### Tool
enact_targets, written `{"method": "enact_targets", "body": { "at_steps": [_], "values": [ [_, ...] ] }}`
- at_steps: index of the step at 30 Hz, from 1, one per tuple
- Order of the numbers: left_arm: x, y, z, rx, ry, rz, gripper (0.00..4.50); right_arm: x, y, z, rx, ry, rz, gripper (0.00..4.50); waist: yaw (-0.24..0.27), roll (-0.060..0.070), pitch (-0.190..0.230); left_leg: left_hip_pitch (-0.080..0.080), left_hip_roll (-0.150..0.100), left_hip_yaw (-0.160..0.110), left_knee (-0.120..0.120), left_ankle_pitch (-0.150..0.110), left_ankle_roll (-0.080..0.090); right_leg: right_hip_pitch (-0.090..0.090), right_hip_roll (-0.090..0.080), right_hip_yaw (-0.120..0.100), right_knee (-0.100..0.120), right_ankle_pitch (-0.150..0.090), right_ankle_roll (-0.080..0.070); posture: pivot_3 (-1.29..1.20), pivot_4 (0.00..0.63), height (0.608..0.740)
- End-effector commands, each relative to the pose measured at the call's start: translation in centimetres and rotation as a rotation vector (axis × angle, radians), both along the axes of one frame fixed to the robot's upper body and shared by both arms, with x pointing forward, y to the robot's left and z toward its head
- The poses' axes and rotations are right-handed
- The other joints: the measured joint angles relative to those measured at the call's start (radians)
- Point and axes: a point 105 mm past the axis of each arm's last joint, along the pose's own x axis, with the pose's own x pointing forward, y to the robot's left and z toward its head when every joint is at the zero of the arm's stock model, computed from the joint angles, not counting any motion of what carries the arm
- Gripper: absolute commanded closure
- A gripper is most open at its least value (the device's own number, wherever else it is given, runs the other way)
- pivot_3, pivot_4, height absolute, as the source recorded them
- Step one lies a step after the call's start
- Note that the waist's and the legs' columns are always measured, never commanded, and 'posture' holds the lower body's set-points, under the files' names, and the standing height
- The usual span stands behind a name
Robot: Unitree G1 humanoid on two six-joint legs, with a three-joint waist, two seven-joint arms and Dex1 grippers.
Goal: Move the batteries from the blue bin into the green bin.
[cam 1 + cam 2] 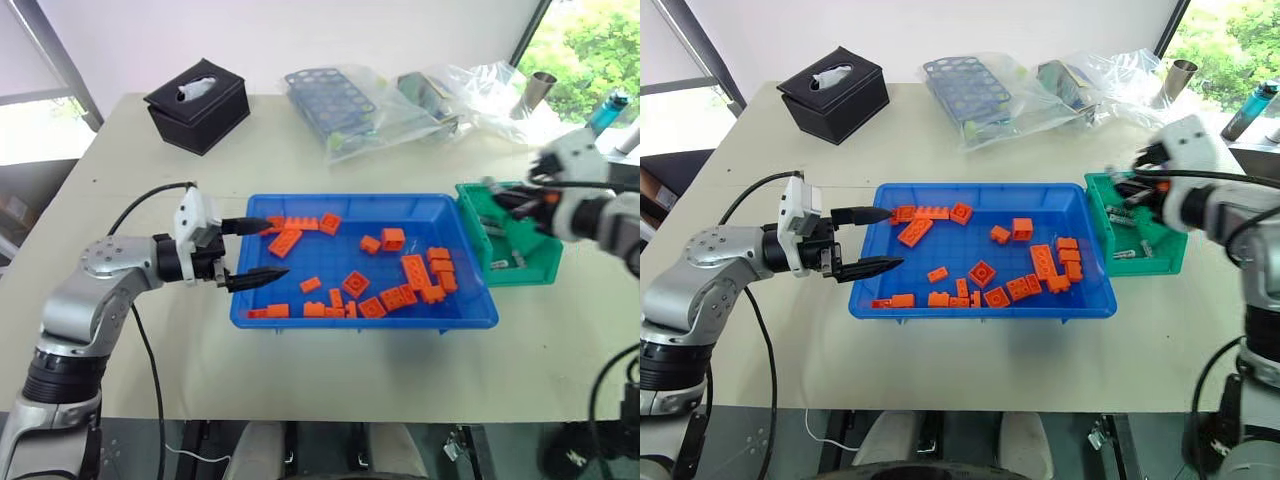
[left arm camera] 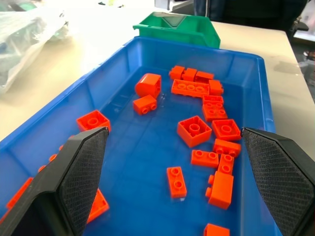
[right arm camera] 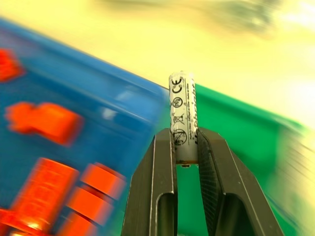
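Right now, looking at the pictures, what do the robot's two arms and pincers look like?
Both arms have rounded silver-grey metal shells with black joint bands. The left arm carries a white block at the wrist and a thin black cable looping off it over the table. The left pincer has two black tapering fingers, textured on their inner faces. The right pincer has the same black fingers behind a white-and-grey wrist.

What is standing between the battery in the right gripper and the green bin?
Nothing visible. The right gripper is shut on a battery over the green bin. The bin's top is open, with a few batteries lying inside.
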Motion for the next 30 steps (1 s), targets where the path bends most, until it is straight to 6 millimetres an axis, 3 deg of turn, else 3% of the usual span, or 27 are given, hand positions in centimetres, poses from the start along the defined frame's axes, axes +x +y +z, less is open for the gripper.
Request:
{"method": "enact_targets", "body": {
  "at_steps": [1,4,7,10,14,17,21,26,30],
  "values": [
    [0.0,-0.1,0.8,-0.007,-0.037,-0.012,0.0,-0.3,-0.7,0.0,-0.012,-0.019,-0.03,4.41,-0.004,0.0,0.0,0.0,0.0,0.001,0.0,0.0,0.0,0.0,0.0,0.0,0.0,0.0,0.0,0.0,0.15,0.716],
    [0.2,-0.3,0.9,-0.011,-0.038,-0.021,0.0,-0.3,-0.3,-0.9,0.005,-0.003,-0.021,3.01,-0.003,0.0,0.0,0.0,0.001,0.001,0.0,0.001,-0.001,-0.001,0.001,0.001,0.0,0.0,0.0,0.0,0.15,0.716],
    [0.3,-0.3,1.1,-0.01,-0.041,-0.021,0.0,-0.1,-1.5,-1.0,-0.096,-0.034,-0.049,1.52,0.001,0.0,0.0,0.0,0.001,0.001,0.0,0.001,-0.001,0.0,0.001,0.001,0.0,0.0,0.0,0.0,0.15,0.716],
    [0.4,0.1,1.3,-0.008,-0.046,-0.015,0.0,-1.3,-0.7,-0.7,-0.223,-0.085,0.131,1.52,0.016,0.0,0.0,0.0,0.0,0.001,0.0,0.001,-0.001,0.0,0.0,0.001,0.0,0.0,0.0,0.0,0.15,0.716],
    [0.5,1.5,2.1,-0.014,-0.044,0.016,0.0,-5.4,2.7,-0.5,-0.097,-0.081,0.479,1.52,0.021,0.0,0.0,0.0,0.0,0.001,0.0,0.0,0.0,0.0,0.001,0.001,0.0,0.0,0.0,0.0,0.15,0.716],
    [0.8,2.9,3.5,-0.051,-0.033,0.055,0.0,-7.3,1.0,-1.0,-0.132,-0.019,0.544,1.52,0.022,0.0,0.0,0.001,0.001,0.0,0.0,0.0,0.0,0.001,0.002,0.001,-0.001,0.0,0.0,0.0,0.15,0.716],
    [0.8,4.4,3.9,-0.035,-0.037,0.092,0.0,-7.7,-1.6,-0.2,-0.083,-0.045,0.515,1.52,0.022,0.0,0.0,0.005,0.001,0.0,0.001,-0.002,0.004,0.007,0.001,0.001,-0.002,0.0,0.0,0.0,0.15,0.716],
    [0.6,5.9,3.5,0.019,-0.034,0.122,0.0,-7.7,-2.4,0.6,0.001,-0.066,0.508,1.52,0.016,0.0,0.0,0.006,0.001,0.0,0.0,0.0,0.0,0.007,0.001,0.001,-0.002,0.0,0.0,0.0,0.15,0.716],
    [0.8,6.3,3.5,0.046,-0.055,0.145,0.0,-7.8,-2.1,-0.4,-0.001,-0.047,0.52,1.52,0.017,0.0,0.0,0.006,0.001,0.0,0.0,0.0,0.0,0.007,0.001,0.001,-0.002,0.0,0.0,0.0,0.15,0.716]
  ]
}}
